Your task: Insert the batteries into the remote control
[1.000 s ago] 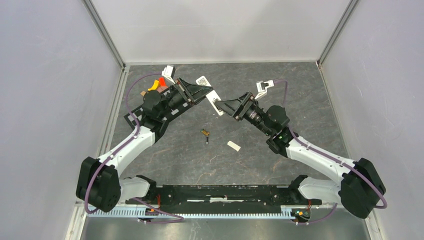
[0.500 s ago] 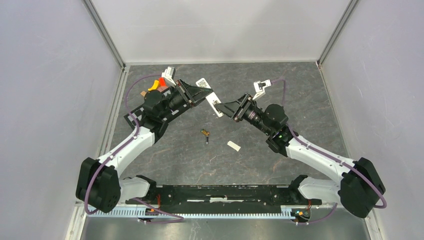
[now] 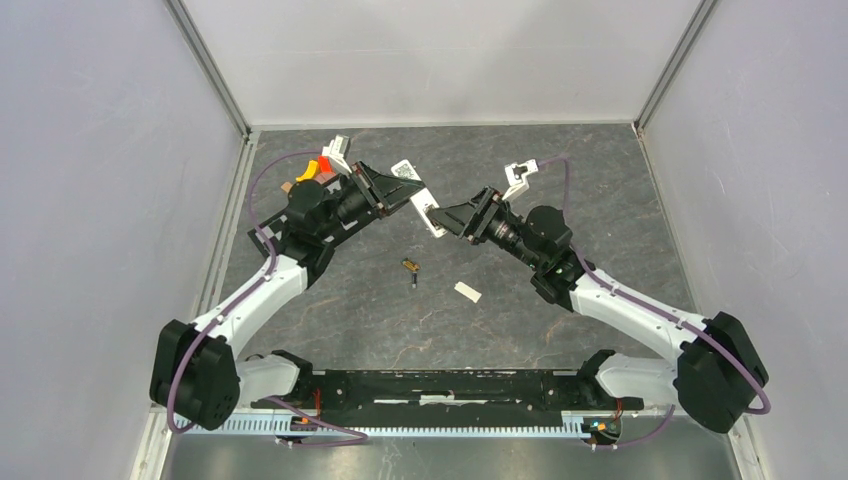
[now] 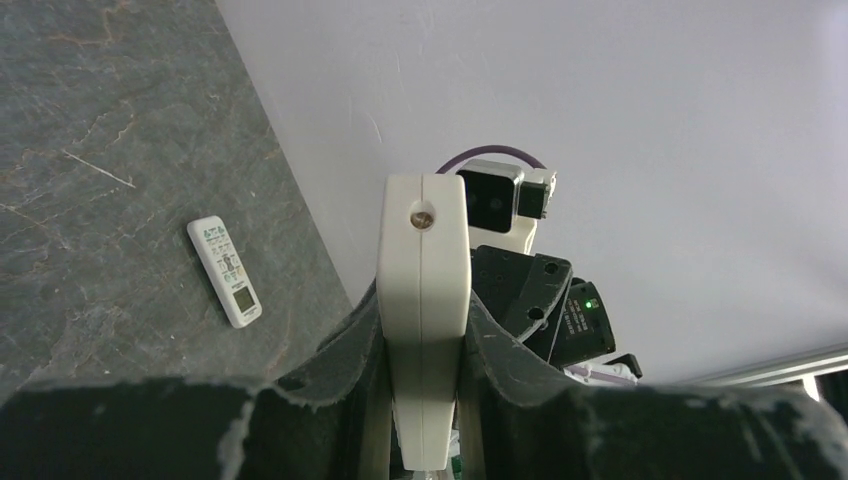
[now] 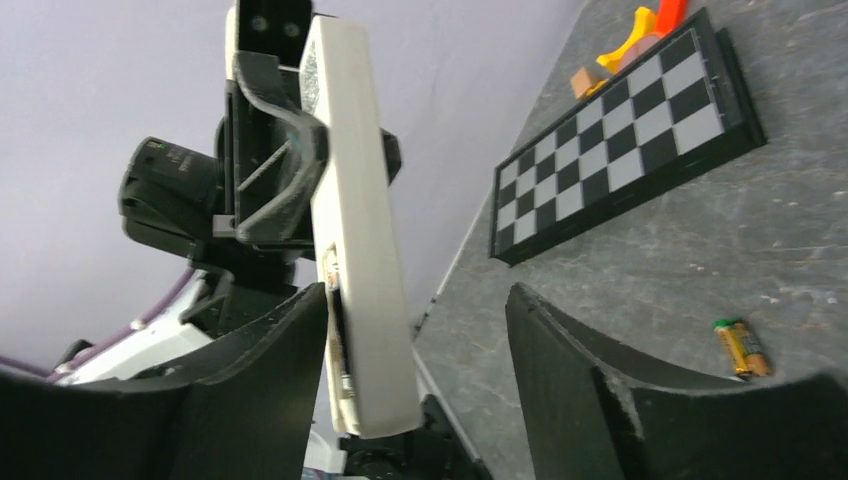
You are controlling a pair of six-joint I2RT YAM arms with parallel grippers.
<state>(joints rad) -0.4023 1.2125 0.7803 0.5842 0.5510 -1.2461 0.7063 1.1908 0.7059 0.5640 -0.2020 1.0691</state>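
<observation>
Left gripper (image 4: 422, 330) is clamped on the slim white plastic remote control (image 4: 422, 240), held mid-air. Right gripper (image 5: 430, 320) has barely moved, jaws wide around its free end, so probably bracing it. The two dark gold-banded batteries (image 5: 741, 347) lie well outside both jaws, not loaded yet.

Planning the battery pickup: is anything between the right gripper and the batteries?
Only the remote control, in the left gripper, sits between the open fingers of the right gripper; nothing else visible blocks the batteries.
</observation>
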